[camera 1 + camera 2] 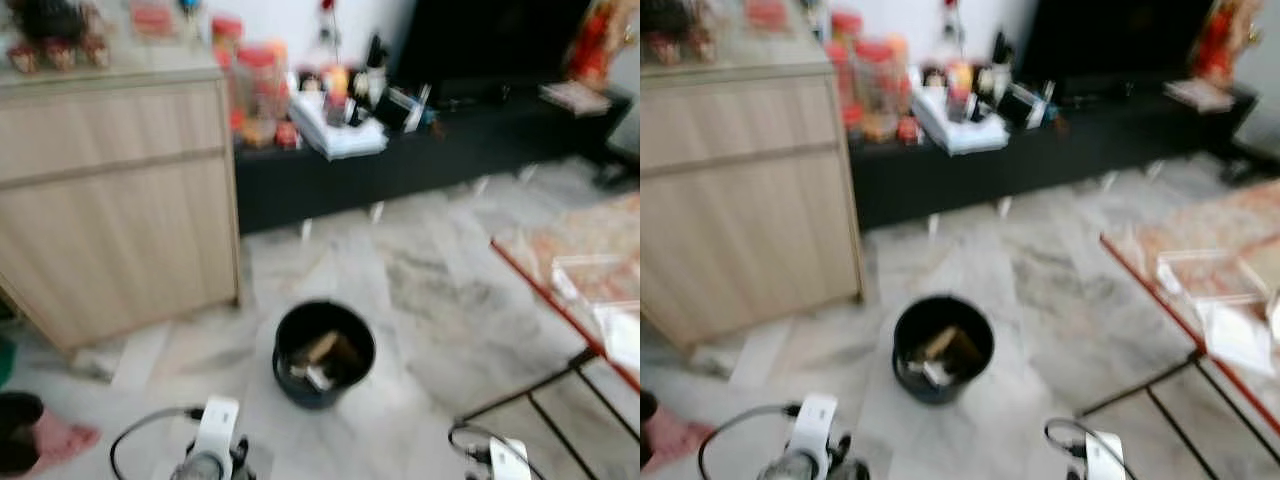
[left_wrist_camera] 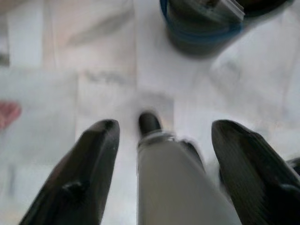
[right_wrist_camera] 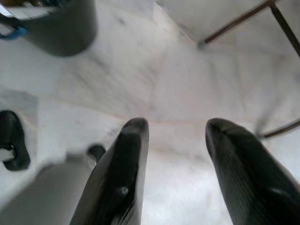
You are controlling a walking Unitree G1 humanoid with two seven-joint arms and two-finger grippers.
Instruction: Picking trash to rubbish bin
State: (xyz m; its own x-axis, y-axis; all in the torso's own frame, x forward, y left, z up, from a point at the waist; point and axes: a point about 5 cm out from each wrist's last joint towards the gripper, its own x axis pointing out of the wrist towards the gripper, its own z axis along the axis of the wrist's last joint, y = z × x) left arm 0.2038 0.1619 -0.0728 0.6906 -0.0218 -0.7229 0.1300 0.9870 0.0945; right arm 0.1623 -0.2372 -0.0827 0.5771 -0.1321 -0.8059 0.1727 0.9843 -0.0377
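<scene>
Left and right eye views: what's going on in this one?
The robot stands over a round black rubbish bin on the pale marble floor, with some trash already inside it. Neither hand is holding anything: the left hand and right hand both hang open above bare floor near the bin. A light wooden cabinet stands to the robot's left and a red-edged table to its right. The views are blurred.
</scene>
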